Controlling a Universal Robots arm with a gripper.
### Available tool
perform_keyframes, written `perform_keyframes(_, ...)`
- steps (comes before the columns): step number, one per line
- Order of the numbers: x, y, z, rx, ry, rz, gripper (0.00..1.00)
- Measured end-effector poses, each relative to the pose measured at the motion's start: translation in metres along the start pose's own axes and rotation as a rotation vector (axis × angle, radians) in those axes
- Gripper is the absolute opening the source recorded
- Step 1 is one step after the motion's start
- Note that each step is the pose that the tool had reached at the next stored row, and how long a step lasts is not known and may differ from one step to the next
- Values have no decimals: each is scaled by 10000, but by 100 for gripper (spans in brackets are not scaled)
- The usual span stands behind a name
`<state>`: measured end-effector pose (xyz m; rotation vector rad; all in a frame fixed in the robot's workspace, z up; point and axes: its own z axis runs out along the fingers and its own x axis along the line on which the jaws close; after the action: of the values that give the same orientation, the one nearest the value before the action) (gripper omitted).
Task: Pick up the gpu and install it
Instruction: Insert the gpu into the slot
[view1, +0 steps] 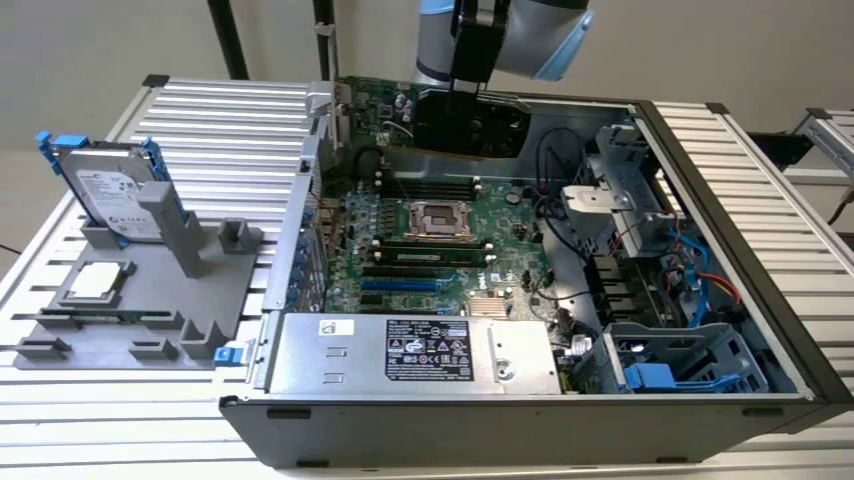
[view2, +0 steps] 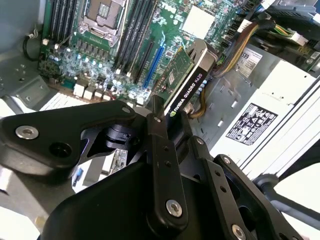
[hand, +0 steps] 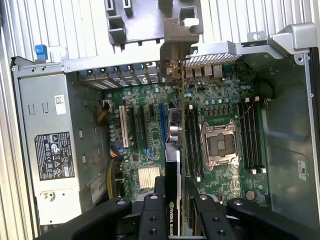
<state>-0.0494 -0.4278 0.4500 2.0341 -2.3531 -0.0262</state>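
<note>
exterior view's left: hard drive (view1: 114, 190) stands on the counter (view1: 200, 110), well clear | centre: my end effector (hand: 175, 201) is clenched on the gpu (hand: 172, 147); card hangs edge-down directly under it, over the motherboard (view1: 427, 245), long axis parallel to the blue slot (hand: 161, 122), unseated by my judgement | right: cables (view1: 694, 270) crowd in; room tight

Backed by a plain pale wall (view1: 107, 40), crossed by two black poles (view1: 230, 40) (one slanted). Underneath, a ribbed silver tabletop (view1: 214, 110) under soft, even light, with a second slatted table (view1: 834, 135) at the exterior view's right edge.
</note>
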Motion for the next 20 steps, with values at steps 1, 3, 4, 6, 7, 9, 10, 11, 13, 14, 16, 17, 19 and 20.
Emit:
perform_keyframes(1, 0, 0, 4, 2, 2, 0, 0)
perform_keyframes(3, -1, -3, 14, 1, 9, -2, 0)
perform_keyframes(4, -2, -7, 21, 1, 9, -2, 0)
perform_keyframes(6, -3, -14, 34, 1, 9, -2, 0)
perform_keyframes(7, -3, -16, 42, 3, 8, -1, 0)
perform_keyframes(9, -4, -21, 60, 11, 7, -1, 0)
perform_keyframes(10, -4, -22, 68, 16, 7, -1, 0)
perform_keyframes(11, -4, -25, 77, 21, 6, -2, 0)
perform_keyframes(13, -5, -29, 92, 29, 4, -2, 0)
perform_keyframes(14, -5, -30, 99, 33, 4, -1, 0)
perform_keyframes(16, -6, -33, 112, 39, 3, -1, 0)
perform_keyframes(17, -6, -34, 118, 41, 2, -1, 0)
perform_keyframes(19, -6, -36, 129, 42, 3, -1, 0)
perform_keyframes(20, -7, -37, 135, 42, 3, -1, 0)
